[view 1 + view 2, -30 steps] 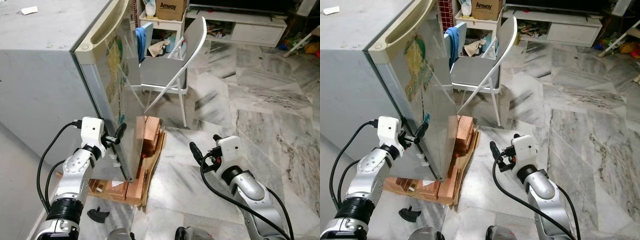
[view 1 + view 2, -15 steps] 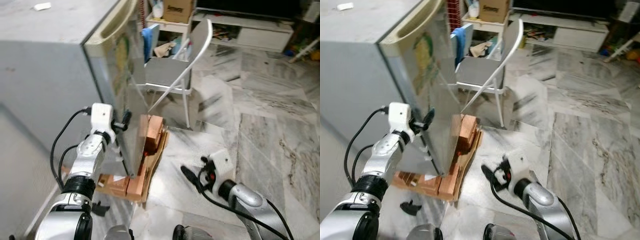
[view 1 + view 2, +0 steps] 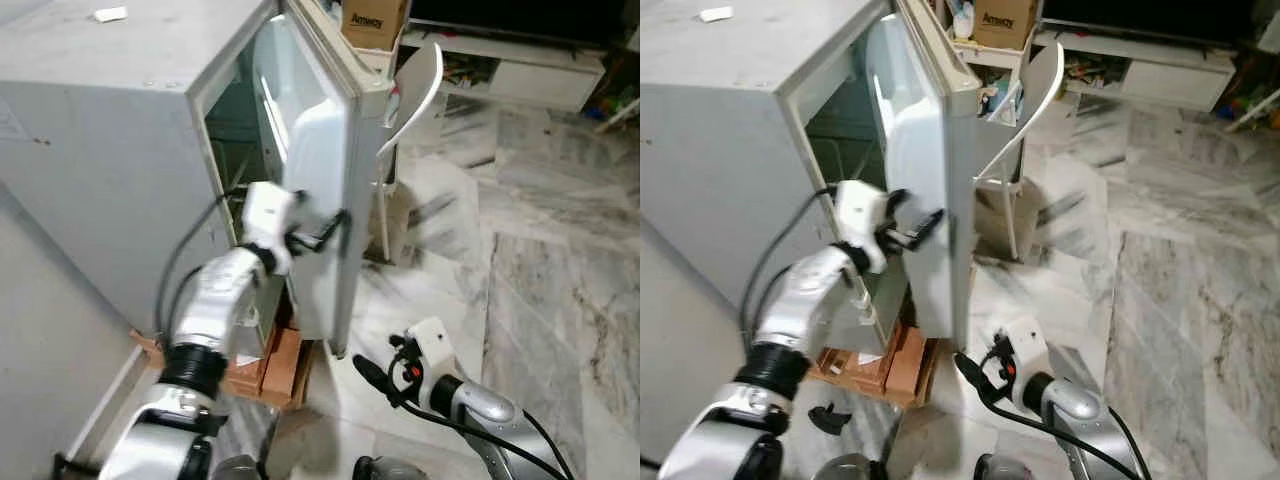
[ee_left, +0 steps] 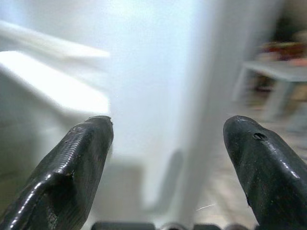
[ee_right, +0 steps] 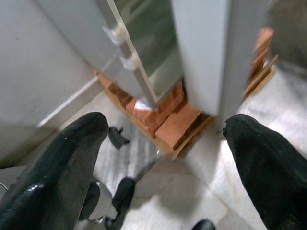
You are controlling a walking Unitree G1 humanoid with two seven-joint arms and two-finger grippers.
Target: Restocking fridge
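Left eye view: I am pressing the left gripper (image 3: 325, 228), fingers spread and empty, against the inside of the fridge door (image 3: 320, 190), which is standing ajar. The right gripper (image 3: 368, 372) is hanging low, spread, holding nothing. Stocking is, I judge, all still ahead.

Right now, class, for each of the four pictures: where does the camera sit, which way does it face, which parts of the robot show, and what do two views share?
Left eye view: on the head, looking down at the fridge door; both arms show, left gripper at the door.
Right eye view: beside it, the same scene; right gripper low over the marble floor.
Left wrist view: looks along open black fingers at the white door.
Right wrist view: looks along open fingers at the bricks under the fridge.
Shared: the door appears in both wrist views.
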